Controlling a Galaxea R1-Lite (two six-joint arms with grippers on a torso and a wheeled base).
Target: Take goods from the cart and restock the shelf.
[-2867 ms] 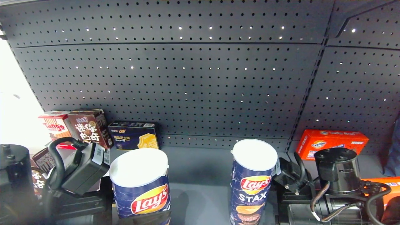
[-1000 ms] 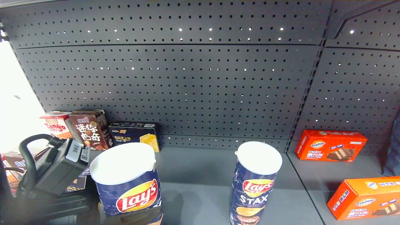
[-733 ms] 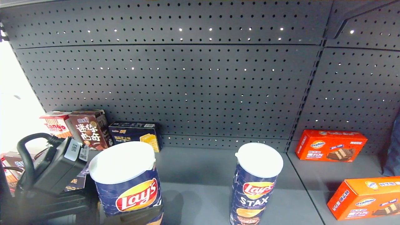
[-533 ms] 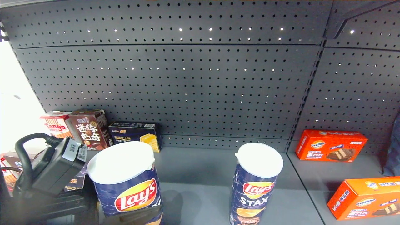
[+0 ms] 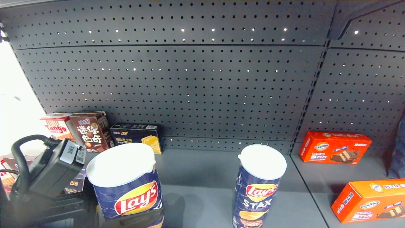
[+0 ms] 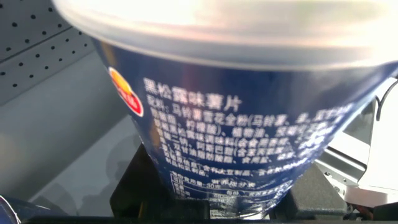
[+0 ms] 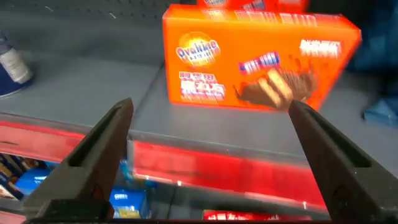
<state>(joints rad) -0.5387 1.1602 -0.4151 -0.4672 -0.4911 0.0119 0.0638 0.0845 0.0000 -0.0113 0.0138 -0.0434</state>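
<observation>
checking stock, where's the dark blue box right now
Head view: the dark blue box sits at back left of the shelf, against the pegboard, beside the brown box.

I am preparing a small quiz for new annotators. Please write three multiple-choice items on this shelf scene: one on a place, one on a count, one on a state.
1. Where is the right-hand chip canister?
A) lying on its side
B) upright on the grey shelf
C) on the floor

2. How many orange boxes are there in the head view?
A) one
B) two
C) four

3. The right gripper is:
A) shut on a box
B) shut on a canister
C) open and empty

Answers:
1 B: it stands on its base on the shelf board, lid up.
2 B: one lies near the back panel and one nearer the front.
3 C: its fingers are spread wide with nothing between them.
</observation>
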